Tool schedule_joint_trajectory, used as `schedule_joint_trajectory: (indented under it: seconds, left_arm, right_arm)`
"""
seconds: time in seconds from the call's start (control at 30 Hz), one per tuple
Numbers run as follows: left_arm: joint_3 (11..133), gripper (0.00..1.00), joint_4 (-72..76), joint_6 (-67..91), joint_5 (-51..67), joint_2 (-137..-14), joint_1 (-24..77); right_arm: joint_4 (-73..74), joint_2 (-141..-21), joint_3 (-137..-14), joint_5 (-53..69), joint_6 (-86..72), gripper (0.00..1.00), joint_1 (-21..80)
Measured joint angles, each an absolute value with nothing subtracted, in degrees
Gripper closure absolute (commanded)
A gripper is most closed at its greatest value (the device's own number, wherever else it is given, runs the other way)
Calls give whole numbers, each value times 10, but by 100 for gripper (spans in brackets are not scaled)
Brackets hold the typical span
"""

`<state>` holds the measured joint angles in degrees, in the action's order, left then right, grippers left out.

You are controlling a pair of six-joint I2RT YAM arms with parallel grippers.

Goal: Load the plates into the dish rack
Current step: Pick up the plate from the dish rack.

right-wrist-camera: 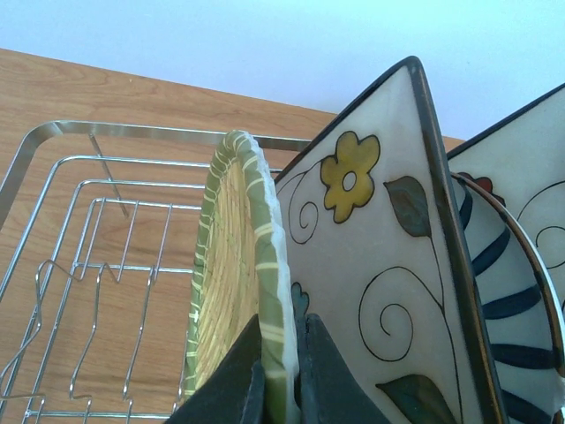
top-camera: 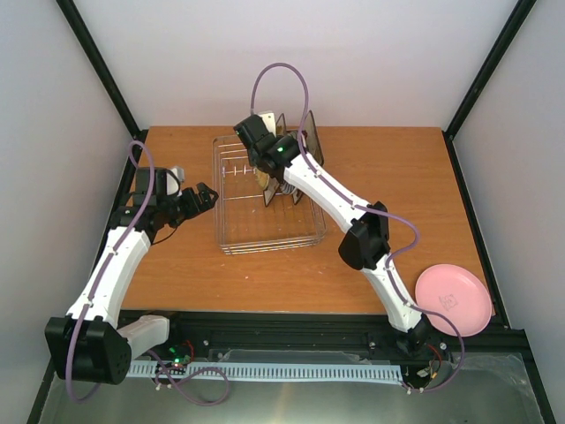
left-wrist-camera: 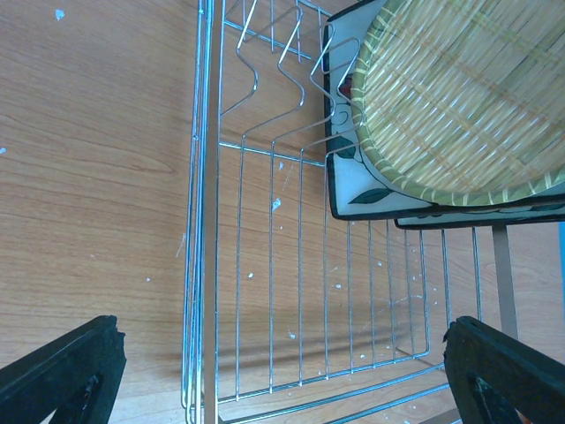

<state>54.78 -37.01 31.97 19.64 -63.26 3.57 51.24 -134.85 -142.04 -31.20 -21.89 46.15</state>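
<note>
The right gripper (right-wrist-camera: 282, 343) pinches the rim of the woven plate (right-wrist-camera: 231, 265), which stands in the dish rack (right-wrist-camera: 53, 132) by the flower plate (right-wrist-camera: 371, 265); the left gripper (top-camera: 208, 195) is spread wide, and I think letting go gently comes next.

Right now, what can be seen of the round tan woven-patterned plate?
The round tan woven-patterned plate looks like basketwork, with a green striped rim. It is held on edge within the silver wire dish rack, close beside the square white floral plate. The right arm's jaws are shut on its rim. Its bottom edge is hidden.
</note>
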Motion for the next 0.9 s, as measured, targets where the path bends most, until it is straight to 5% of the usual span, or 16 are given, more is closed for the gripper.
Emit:
schedule_joint_trajectory:
  seconds: [0.43, 0.63, 0.9]
  left_arm:
    - [548, 0, -370, 320, 195, -643, 36]
    - [548, 0, -369, 319, 192, -646, 36]
    - [567, 0, -371, 302, 192, -675, 36]
  right_arm:
    - [501, -1367, -1435, -327, -220, 97, 469]
    - [407, -1296, -1271, -340, -220, 97, 479]
    - [380, -1255, -1215, -321, -197, 97, 480]
